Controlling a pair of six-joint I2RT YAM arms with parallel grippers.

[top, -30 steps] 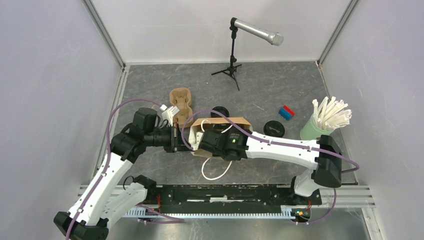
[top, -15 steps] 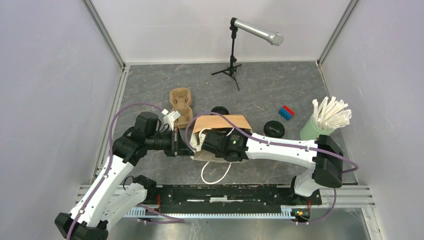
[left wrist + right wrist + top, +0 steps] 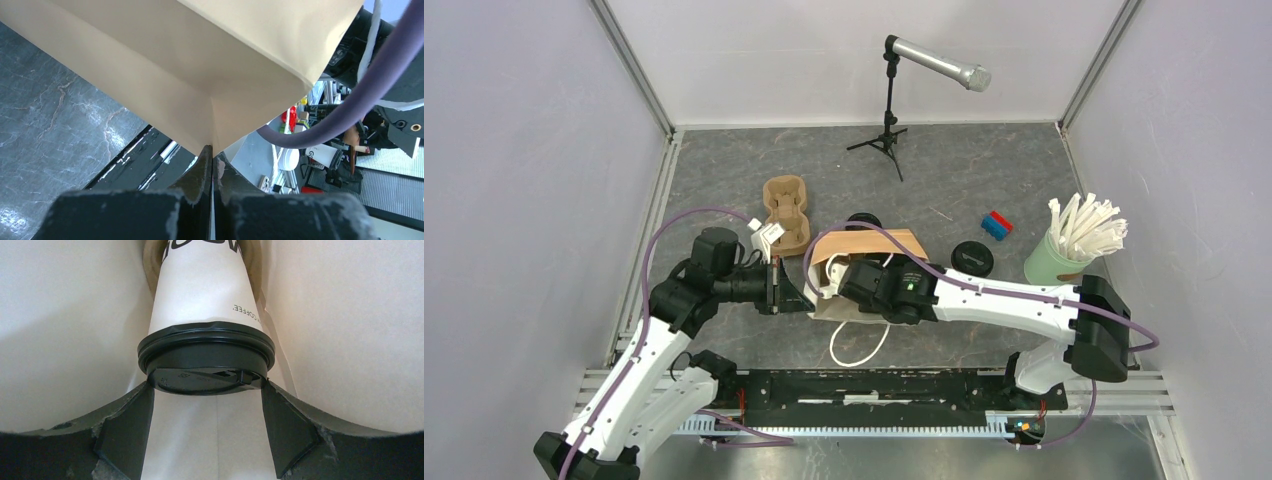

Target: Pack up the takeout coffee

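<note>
Coffee cup is seen lying inside paper bag, black lid clamped betw. spread fingers of right gripper. Bag's edge is pinched by left gripper, fingers pressed together. Cup is judged light, thin-walled, easily crushed; stiff lid rim is prob. safest hold.

Pale lilac walls closed round me on three sides, joined by aluminium corner posts. My floor was a grey marbled mat, evenly lit, with a microphone stand at the back.
</note>
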